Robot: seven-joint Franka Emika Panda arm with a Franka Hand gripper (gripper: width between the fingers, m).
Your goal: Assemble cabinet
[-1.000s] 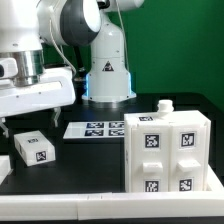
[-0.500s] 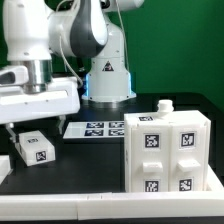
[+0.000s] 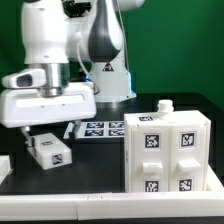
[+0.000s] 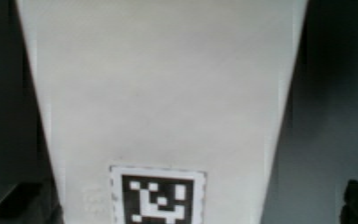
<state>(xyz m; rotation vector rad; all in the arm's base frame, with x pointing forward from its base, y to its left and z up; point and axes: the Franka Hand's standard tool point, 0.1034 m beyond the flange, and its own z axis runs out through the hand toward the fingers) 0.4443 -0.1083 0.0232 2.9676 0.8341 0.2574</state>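
Exterior view, far left edge: a sliver of a small white piece (image 3: 4, 164) lies on the black table (image 3: 100, 185), mostly cut off by the frame.

Next right: the arm's claw (image 3: 48, 131) hangs low over the table's left side, its wide white body just above a small white block (image 3: 52, 152). The block carries one square tag on its upper face and sits tilted, with a corner toward the camera. The claw is open over this block. In the wrist view the block (image 4: 167, 100) lies between the dark fingertips (image 4: 12, 205), closer to the left one, with its tag (image 4: 155, 200) at the near end.

Centre: the marker board (image 3: 100, 128) lies flat on the table, behind and to the right of the block and partly hidden behind the claw. The arm's base (image 3: 108, 75) stands behind it.

Right: the cabinet box (image 3: 167, 152) stands upright on the table, well apart from the claw, with tags on its front and top. A small white knob (image 3: 163, 105) sits on its top near the back edge.
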